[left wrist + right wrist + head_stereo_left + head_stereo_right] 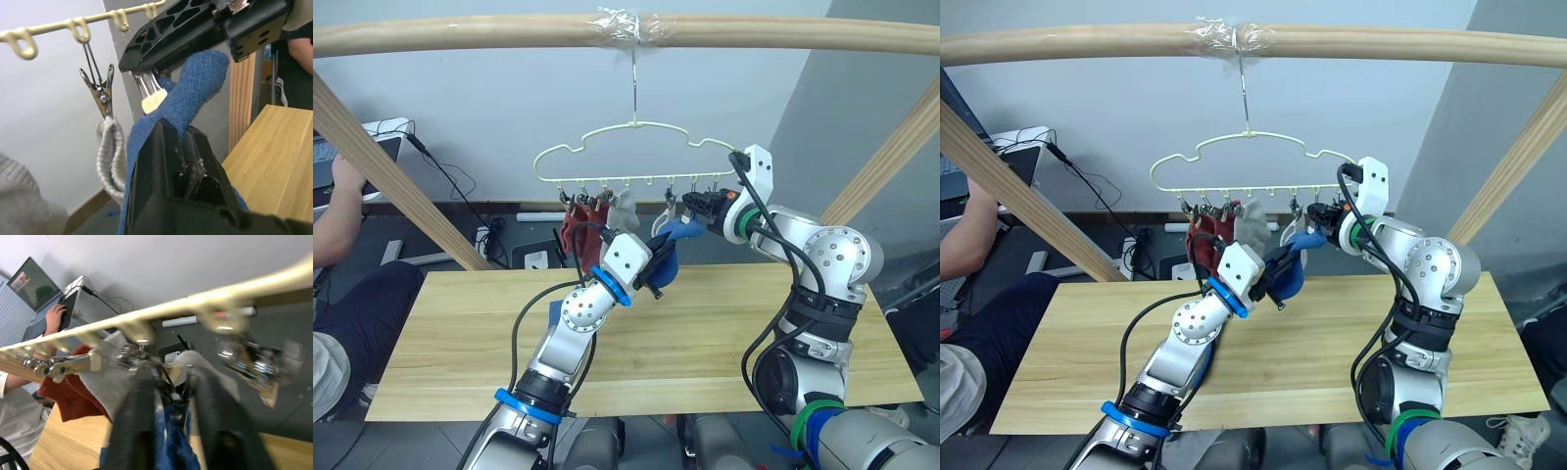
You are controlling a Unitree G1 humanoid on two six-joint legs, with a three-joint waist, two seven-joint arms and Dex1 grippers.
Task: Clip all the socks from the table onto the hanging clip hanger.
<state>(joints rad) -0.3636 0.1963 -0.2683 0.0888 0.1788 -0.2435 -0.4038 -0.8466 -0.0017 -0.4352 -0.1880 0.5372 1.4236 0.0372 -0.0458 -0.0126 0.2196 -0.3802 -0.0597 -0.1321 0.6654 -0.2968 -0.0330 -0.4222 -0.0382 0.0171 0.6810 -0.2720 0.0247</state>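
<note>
While the left gripper (1285, 271) pinches it, a blue sock (677, 232) is held up at a clip (147, 92) just right of frame centre.

Its long axis runs steeply, cuff end up toward the hanger (636, 152) bar, toe end down toward the table (705, 333). The right gripper (697, 205) squeezes that clip, its fingers closed on it, touching the sock's top. Two red socks (578, 223) and a grey sock (625, 209) hang left of it. Another blue sock (554, 311) lies on the table behind the left arm. At far left sits a person (337, 255).
</note>
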